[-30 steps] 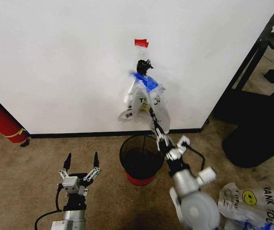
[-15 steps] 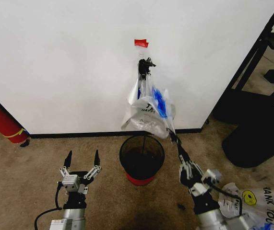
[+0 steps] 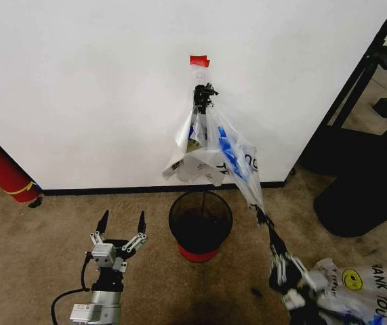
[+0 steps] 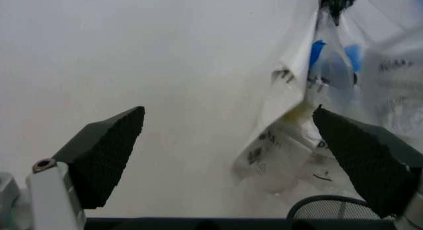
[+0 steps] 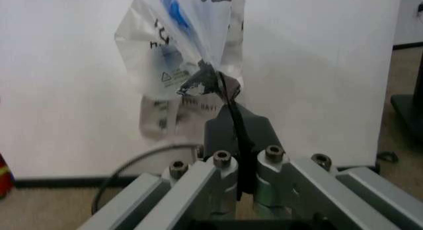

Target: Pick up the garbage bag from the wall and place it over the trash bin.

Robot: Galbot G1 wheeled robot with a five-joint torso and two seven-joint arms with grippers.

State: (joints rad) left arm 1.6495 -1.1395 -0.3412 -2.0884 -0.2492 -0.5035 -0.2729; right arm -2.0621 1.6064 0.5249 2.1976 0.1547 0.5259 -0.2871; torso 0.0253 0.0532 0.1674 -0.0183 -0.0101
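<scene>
Item: garbage bag. Thin see-through plastic with blue handles and black print. It is hanging by its top from the small metal hook on the wall, just under a strip of red tape. Its lower corner is being drawn out to the robot's right and toward the floor, so the plastic is stretching into a taut slant.

Item: right gripper. Its jaws are closing together on the bag's lower corner; in the right wrist view the pinched plastic is bunching at the tips. The arm is reaching up from the lower right of the head view.

Item: left gripper. It is hovering low, left of the bin, with jaws spread wide apart and holding nothing. In the left wrist view the bag is hanging well ahead of its tips.

Item: trash bin. Black wire mesh, red base, standing on the carpet directly below the hook, unlined.

Status, as judged: the grasp is made, but the pick-up is only partly done, since the bag is hanging on the hook. Remaining: freeing the handles from the hook, carrying the bag down, opening it and fitting it over the bin's rim.

Other: a whiter printed bag is lying on the floor at lower right.
</scene>
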